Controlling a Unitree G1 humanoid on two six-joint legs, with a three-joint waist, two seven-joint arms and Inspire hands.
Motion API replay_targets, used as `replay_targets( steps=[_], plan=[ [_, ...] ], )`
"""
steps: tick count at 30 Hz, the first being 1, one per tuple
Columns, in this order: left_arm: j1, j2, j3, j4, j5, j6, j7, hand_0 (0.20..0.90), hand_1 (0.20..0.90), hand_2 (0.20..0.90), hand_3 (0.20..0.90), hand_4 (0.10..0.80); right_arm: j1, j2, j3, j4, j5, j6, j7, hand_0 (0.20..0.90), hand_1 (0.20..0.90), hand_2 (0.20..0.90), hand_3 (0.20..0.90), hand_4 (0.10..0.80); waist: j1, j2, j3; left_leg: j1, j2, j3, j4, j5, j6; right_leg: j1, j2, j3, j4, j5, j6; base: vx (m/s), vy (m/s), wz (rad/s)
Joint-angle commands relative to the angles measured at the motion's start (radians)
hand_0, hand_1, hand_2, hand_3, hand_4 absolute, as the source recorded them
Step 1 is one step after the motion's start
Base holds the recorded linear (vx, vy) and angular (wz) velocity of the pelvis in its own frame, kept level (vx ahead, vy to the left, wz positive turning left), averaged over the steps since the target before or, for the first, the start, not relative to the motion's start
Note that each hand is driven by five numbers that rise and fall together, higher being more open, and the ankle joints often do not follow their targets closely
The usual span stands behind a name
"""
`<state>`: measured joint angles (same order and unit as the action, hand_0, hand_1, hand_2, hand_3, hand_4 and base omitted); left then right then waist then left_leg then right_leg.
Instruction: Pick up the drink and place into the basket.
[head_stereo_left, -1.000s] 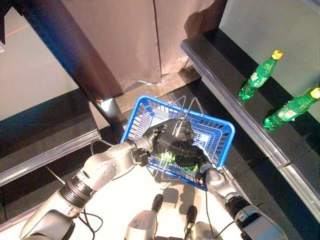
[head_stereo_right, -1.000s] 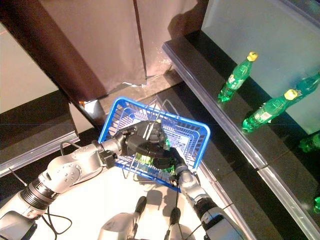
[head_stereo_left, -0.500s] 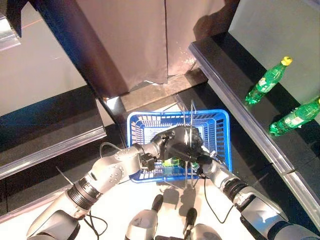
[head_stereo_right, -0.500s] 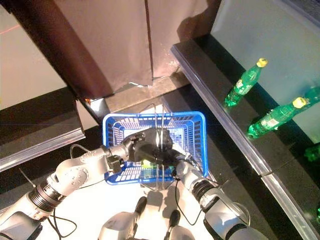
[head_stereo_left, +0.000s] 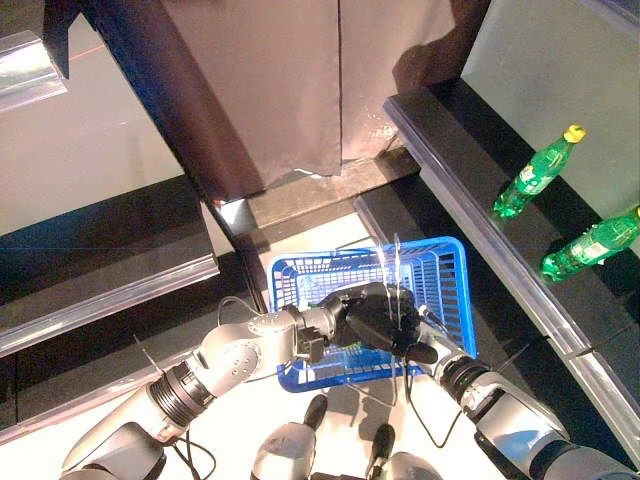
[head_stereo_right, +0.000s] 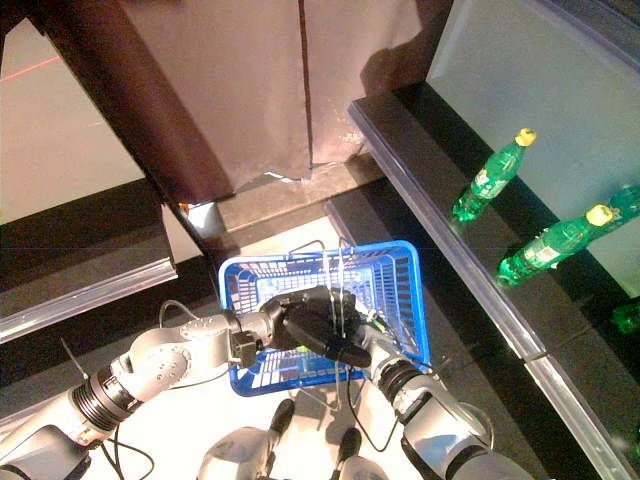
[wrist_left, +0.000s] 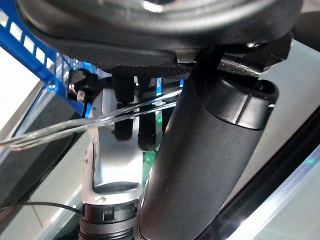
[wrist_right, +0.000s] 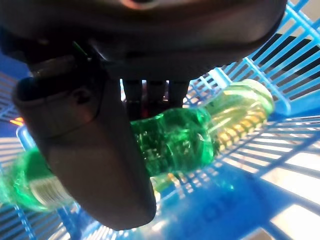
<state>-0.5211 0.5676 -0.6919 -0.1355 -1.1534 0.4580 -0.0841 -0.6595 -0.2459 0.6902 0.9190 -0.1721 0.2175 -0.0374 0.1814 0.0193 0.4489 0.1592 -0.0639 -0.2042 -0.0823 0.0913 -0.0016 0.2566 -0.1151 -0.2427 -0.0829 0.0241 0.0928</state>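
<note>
My left hand (head_stereo_left: 365, 318) is shut on the thin wire handles (head_stereo_left: 397, 265) of the blue basket (head_stereo_left: 447, 250) and holds it up in front of me. The handles cross its fingers in the left wrist view (wrist_left: 100, 120). My right hand (wrist_right: 100, 165) reaches into the basket from the lower right, under the left hand. Its thumb and fingers are letting go of a green bottle (wrist_right: 180, 140). The bottle lies on its side low inside the basket, close to the blue mesh floor (wrist_right: 240, 200).
Green bottles (head_stereo_left: 535, 172) (head_stereo_left: 590, 245) stand on the dark shelf (head_stereo_left: 470, 190) at the right. A low dark shelf with a metal edge (head_stereo_left: 100, 290) runs along the left. A brown panel (head_stereo_left: 260, 80) stands behind the basket.
The basket has swung from slanted to nearly square in front of me and sits a little more to the right. My right hand has stayed inside it with the bottle. The camera has shifted.
</note>
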Motion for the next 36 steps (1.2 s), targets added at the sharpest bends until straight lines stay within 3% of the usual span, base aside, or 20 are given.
replay_targets(
  steps=[1, 3, 7, 9, 12, 15, 18, 23, 27, 36],
  plan=[
    [-0.138, -0.395, 0.105, -0.1, -0.051, -0.316, -0.135, 0.3, 0.3, 0.3, 0.2, 0.1, -0.051, 0.049, 0.081, 0.122, -0.006, -0.099, -0.042, 0.9, 0.9, 0.9, 0.9, 0.8, 0.035, -0.012, -0.429, -0.019, -0.003, 0.136, 0.005, -0.126, -0.033, -0.111, -0.019, -0.027, -0.004, 0.015, 0.039, 0.0, 0.0, 0.0],
    [-0.149, -0.345, 0.134, -0.107, -0.024, -0.348, -0.06, 0.3, 0.3, 0.3, 0.2, 0.1, -0.065, 0.001, 0.089, 0.042, 0.031, -0.12, -0.024, 0.9, 0.9, 0.9, 0.9, 0.8, 0.029, -0.013, -0.425, -0.017, -0.004, 0.133, 0.002, -0.123, -0.033, -0.111, -0.019, -0.025, -0.004, 0.02, 0.04, 0.0, 0.0, 0.0],
    [-0.142, -0.291, 0.235, -0.023, -0.069, -0.363, 0.017, 0.3, 0.3, 0.3, 0.2, 0.1, -0.063, -0.079, 0.033, -0.238, 0.139, -0.026, 0.05, 0.9, 0.9, 0.9, 0.9, 0.8, -0.002, -0.02, -0.417, -0.015, -0.003, 0.134, -0.004, -0.117, -0.034, -0.117, -0.018, -0.004, -0.004, 0.026, 0.04, -0.003, 0.004, -0.01],
    [-0.108, -0.288, 0.304, 0.04, -0.051, -0.341, -0.011, 0.3, 0.3, 0.3, 0.2, 0.1, -0.019, -0.085, -0.019, -0.241, 0.148, -0.064, 0.003, 0.9, 0.9, 0.9, 0.9, 0.8, 0.0, -0.023, -0.414, -0.018, -0.003, 0.137, -0.002, -0.12, -0.031, -0.123, -0.016, 0.007, -0.004, 0.026, 0.042, 0.0, 0.0, 0.0],
    [0.012, -0.244, 0.376, 0.042, -0.023, -0.346, -0.036, 0.3, 0.3, 0.3, 0.2, 0.1, 0.118, -0.169, -0.114, -0.377, 0.149, -0.104, -0.024, 0.9, 0.9, 0.9, 0.9, 0.8, -0.009, -0.028, -0.406, -0.016, -0.002, 0.143, 0.003, -0.127, -0.023, -0.126, -0.019, 0.009, -0.004, 0.027, 0.048, -0.014, -0.011, 0.02],
    [0.144, -0.216, 0.451, 0.052, -0.007, -0.372, -0.05, 0.3, 0.3, 0.3, 0.2, 0.1, 0.276, -0.25, -0.239, -0.521, 0.159, -0.185, -0.031, 0.9, 0.9, 0.9, 0.9, 0.8, -0.032, -0.031, -0.395, -0.014, 0.002, 0.16, 0.009, -0.13, -0.017, -0.133, -0.013, 0.027, -0.004, 0.027, 0.049, -0.039, -0.023, 0.11],
    [0.196, -0.222, 0.505, 0.165, 0.002, -0.428, -0.075, 0.3, 0.3, 0.3, 0.2, 0.1, 0.361, -0.262, -0.324, -0.599, 0.242, -0.231, 0.008, 0.9, 0.9, 0.9, 0.9, 0.8, -0.061, -0.031, -0.386, -0.011, 0.006, 0.184, 0.014, -0.136, -0.013, -0.141, -0.004, 0.056, -0.004, 0.026, 0.048, -0.033, -0.024, -0.11],
    [0.255, -0.242, 0.593, 0.365, 0.05, -0.521, -0.113, 0.3, 0.3, 0.3, 0.2, 0.1, 0.498, -0.228, -0.414, -0.648, 0.371, -0.293, 0.112, 0.9, 0.9, 0.9, 0.9, 0.8, -0.118, -0.034, -0.378, -0.01, 0.012, 0.233, 0.033, -0.152, -0.011, -0.153, 0.008, 0.108, -0.004, 0.026, 0.045, -0.018, -0.022, -0.39],
    [0.344, -0.264, 0.673, 0.497, 0.082, -0.562, -0.155, 0.3, 0.3, 0.3, 0.2, 0.1, 0.62, -0.174, -0.472, -0.642, 0.488, -0.29, 0.205, 0.9, 0.9, 0.9, 0.9, 0.8, -0.158, -0.037, -0.375, -0.008, 0.015, 0.257, 0.048, -0.165, -0.009, -0.159, 0.016, 0.146, -0.004, 0.026, 0.04, -0.008, -0.025, -0.36],
    [0.457, -0.31, 0.77, 0.73, 0.059, -0.635, -0.181, 0.3, 0.3, 0.3, 0.2, 0.1, 0.748, -0.056, -0.567, -0.415, 0.682, -0.297, 0.267, 0.9, 0.9, 0.9, 0.9, 0.8, -0.198, -0.037, -0.367, -0.005, 0.016, 0.279, 0.061, -0.183, -0.005, -0.159, 0.033, 0.2, -0.004, 0.022, 0.024, -0.004, 0.005, -0.17]
  ],
)
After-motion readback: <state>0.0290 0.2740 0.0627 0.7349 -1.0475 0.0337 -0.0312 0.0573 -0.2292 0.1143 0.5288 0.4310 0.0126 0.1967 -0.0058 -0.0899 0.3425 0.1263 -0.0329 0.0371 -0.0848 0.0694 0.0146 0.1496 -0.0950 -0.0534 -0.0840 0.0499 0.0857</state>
